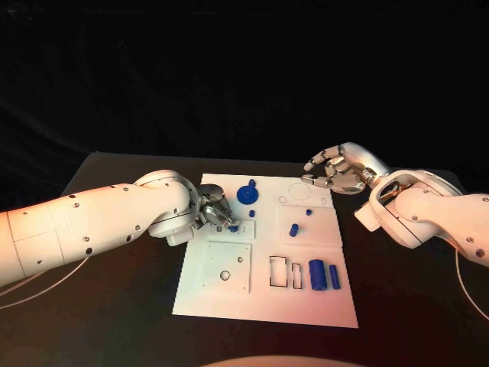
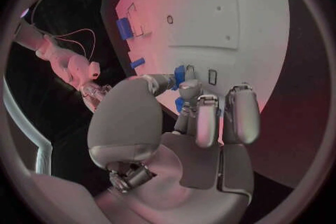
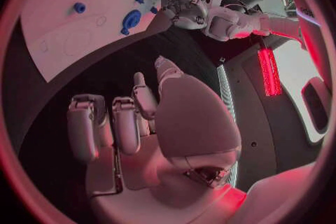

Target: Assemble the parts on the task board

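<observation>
Head view: the left robot hand works at a blue part near the board's left edge. The right robot hand hovers, fingers curled, holding nothing, off the board's far right corner.

Left wrist view: fingertips pinch the part; seating appears in hand. Next: press it squarely into its slot.

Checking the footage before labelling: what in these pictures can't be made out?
- Head view: whether the left hand grips the small part under it; its own fingers cover the contact.
- Left wrist view: that part is half hidden by fingertips.
- Head view: the board's small holes are too small to read.
- Right hand: holds nothing visible.
</observation>
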Controlling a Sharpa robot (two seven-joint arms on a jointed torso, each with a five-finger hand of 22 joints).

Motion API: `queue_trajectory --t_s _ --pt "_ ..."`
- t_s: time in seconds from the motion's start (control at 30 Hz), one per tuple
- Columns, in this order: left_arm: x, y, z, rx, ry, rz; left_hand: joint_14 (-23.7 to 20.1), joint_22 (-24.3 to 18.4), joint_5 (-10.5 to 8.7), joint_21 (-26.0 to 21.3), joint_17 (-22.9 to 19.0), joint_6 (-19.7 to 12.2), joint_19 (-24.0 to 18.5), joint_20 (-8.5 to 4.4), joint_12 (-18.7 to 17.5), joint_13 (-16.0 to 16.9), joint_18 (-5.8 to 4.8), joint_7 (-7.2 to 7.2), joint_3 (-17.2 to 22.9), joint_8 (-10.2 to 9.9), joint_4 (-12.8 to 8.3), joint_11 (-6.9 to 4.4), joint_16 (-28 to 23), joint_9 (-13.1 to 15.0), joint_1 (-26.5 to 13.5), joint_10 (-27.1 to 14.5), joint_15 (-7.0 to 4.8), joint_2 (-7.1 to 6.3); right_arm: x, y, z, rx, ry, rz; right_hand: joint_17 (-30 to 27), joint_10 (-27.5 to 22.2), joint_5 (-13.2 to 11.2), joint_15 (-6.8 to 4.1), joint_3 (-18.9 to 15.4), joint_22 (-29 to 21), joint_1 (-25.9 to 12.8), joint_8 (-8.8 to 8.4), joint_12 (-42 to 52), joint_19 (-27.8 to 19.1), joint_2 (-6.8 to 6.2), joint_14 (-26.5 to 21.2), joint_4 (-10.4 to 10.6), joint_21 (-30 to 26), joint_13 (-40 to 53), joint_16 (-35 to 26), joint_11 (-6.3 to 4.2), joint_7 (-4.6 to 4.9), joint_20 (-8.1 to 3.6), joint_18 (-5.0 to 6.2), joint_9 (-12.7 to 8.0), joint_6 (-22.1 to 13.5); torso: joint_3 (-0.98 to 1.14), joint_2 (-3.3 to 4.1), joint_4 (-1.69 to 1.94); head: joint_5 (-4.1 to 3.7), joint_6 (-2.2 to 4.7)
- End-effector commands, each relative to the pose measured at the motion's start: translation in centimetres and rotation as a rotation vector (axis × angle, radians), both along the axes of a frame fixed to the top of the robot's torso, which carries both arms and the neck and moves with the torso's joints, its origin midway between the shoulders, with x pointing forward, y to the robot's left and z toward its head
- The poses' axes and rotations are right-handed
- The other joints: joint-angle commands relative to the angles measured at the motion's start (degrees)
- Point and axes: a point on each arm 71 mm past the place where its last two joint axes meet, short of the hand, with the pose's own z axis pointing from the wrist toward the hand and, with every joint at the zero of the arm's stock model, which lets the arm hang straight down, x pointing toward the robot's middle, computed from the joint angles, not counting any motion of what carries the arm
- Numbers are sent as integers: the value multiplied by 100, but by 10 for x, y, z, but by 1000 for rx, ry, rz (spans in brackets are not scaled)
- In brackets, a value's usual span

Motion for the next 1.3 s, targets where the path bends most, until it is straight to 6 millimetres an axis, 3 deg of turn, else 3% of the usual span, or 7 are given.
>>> queue_trajectory --t_s 0.03,1.3 --pt "1 -2 2 41 -63 -21 525 12 22 27 1228 55 26 -16 47 16 -99 -8 1052 29 -1016 -6 0 29 -16 36 -38 23 -1 2 -1 -4 0 16 638 -1 21 -51 35 1117 -48 32 -8 241 -10 415 6 -25 -5 -18 -39 9 -27 33 -3 50 3 3 -2 5 10" --pt "1 -5 -6 128 -44 -75 527 36 170 42 1227 112 42 -34 167 155 -104 -31 1192 65 -1119 -30 3 86 -124 146 -60 -57 -1 2 -2 -3 7 17 635 3 30 -53 35 1119 -95 39 -6 243 -2 414 9 -25 -5 -21 -41 6 -30 32 -5 57 4 9 3 14 -11"
